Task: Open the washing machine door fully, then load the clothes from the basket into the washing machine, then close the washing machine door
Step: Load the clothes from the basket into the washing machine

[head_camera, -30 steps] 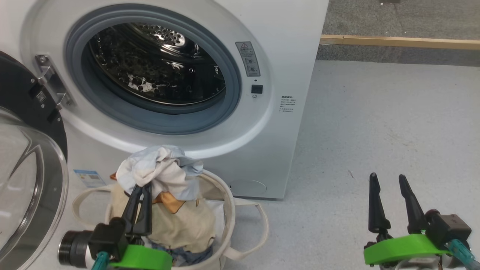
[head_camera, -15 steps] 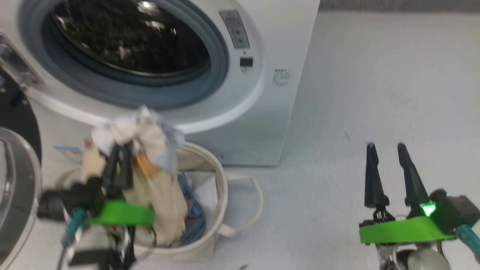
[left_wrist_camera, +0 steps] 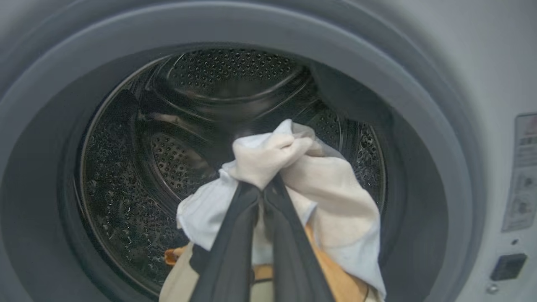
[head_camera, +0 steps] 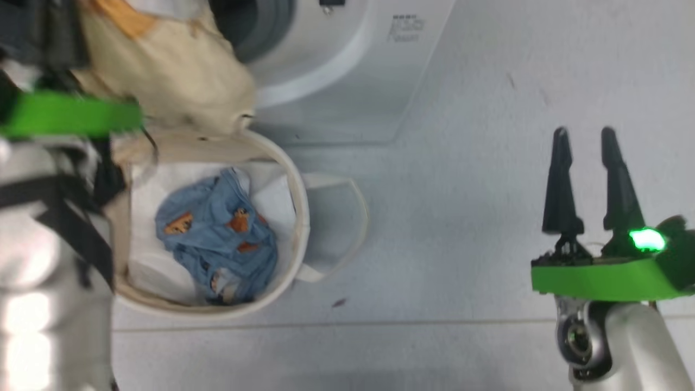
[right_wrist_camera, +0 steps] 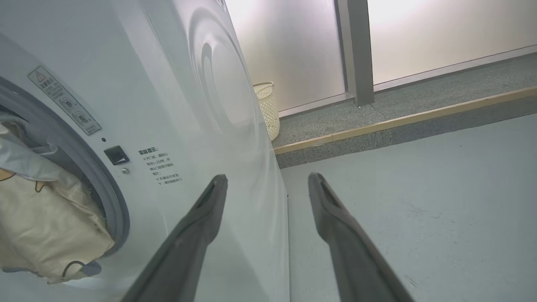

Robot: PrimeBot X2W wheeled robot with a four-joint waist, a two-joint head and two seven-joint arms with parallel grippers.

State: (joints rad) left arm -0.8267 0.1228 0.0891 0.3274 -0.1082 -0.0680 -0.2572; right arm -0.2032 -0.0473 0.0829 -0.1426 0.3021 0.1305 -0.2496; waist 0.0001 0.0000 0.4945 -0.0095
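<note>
- At twelve o'clock in our head view stands the washing machine (head_camera: 347,81), white, with its mouth open. Our left wrist view looks straight in at the grey gasket (left_wrist_camera: 419,105) and the perforated steel drum (left_wrist_camera: 126,188).
- At six o'clock from the machine's front, the basket (head_camera: 297,217) sits upright on the pale grey floor (head_camera: 488,190). One loop handle (head_camera: 353,217) sticks out on its three o'clock side.
- One of the clothes, a cream garment (left_wrist_camera: 327,180), hangs from our left gripper at the machine's mouth, lifted clear of the basket. In our left wrist view it covers the centre of the drum opening, with orange print at its six o'clock edge. In our right wrist view it drapes beside the gasket's lower rim. We cannot tell whether it has crossed the gasket.
- A light blue garment (head_camera: 217,233) with orange prints lies crumpled in the bottom of the basket, on a white sheet (head_camera: 271,198).
- Our left gripper (left_wrist_camera: 262,193) has its fingers pinched narrow on a bunched fold of the cream garment, tips pointing into the drum.
- Our right gripper (head_camera: 585,133) hovers at three o'clock from the basket, well apart from it, over bare floor. Its fingers are spread and hold nothing, and a green light (head_camera: 646,239) glows at its base.
</note>
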